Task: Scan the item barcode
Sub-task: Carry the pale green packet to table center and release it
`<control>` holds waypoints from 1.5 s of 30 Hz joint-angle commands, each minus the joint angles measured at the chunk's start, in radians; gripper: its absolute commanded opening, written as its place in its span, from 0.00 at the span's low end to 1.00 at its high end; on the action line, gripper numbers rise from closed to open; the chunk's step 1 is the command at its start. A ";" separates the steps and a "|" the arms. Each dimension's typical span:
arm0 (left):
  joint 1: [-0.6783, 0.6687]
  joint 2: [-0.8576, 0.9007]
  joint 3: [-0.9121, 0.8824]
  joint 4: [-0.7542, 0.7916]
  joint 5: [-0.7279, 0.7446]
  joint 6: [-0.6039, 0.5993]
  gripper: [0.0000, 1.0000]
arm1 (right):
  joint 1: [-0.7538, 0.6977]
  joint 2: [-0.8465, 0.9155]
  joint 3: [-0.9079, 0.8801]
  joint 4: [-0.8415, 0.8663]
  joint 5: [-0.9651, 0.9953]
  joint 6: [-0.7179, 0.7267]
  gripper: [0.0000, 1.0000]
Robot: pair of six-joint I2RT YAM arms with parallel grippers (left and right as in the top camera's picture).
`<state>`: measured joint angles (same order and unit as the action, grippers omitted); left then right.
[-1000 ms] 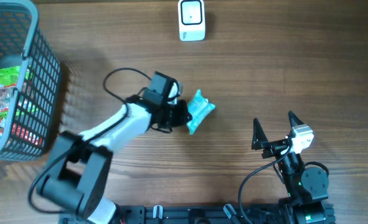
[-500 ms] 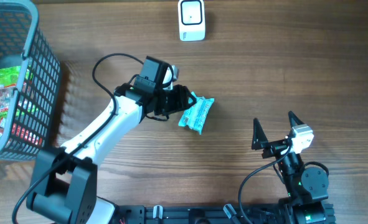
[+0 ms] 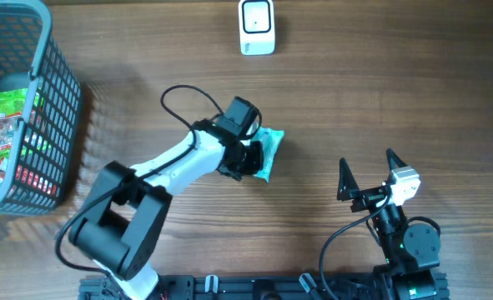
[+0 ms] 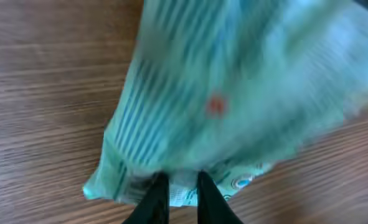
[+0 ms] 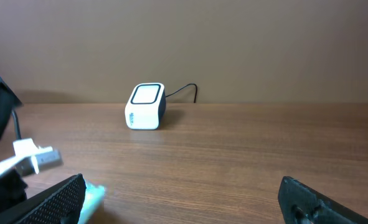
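One change: left end effector (image 3: 253, 158), clamped on the teal packet (image 3: 270, 147), has lowered slightly; right end effector (image 3: 368, 164) stays open.

You're on a brown wood-grain table (image 3: 413, 92), smooth with a low sheen. The teal striped plastic-film packet (image 4: 233, 93) looks thin, crinkly and faintly glossy. The matt black fingers (image 4: 154, 202) of your left gripper (image 4: 181, 182) read as hard plastic. The white box-shaped scanner (image 3: 256, 27) is smooth, glossy plastic, and the grey mesh basket (image 3: 61, 92) is matt plastic.

Teal striped packet (image 3: 270, 147) mid-table, white scanner (image 3: 256, 27) beyond
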<state>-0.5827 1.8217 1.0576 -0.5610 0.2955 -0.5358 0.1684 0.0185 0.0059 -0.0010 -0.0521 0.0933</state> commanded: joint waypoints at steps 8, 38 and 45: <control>-0.024 -0.121 0.055 0.027 -0.054 0.011 0.35 | -0.004 -0.001 -0.001 0.003 -0.008 0.014 1.00; 0.008 -0.003 0.071 -0.030 -0.286 0.031 0.33 | -0.004 -0.001 -0.001 0.003 -0.008 0.014 1.00; 0.037 -0.001 0.074 -0.011 -0.286 0.030 0.20 | -0.004 -0.001 -0.001 0.003 -0.008 0.014 1.00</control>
<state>-0.5480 1.8103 1.1179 -0.5728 0.0231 -0.5175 0.1684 0.0185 0.0059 -0.0010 -0.0521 0.0933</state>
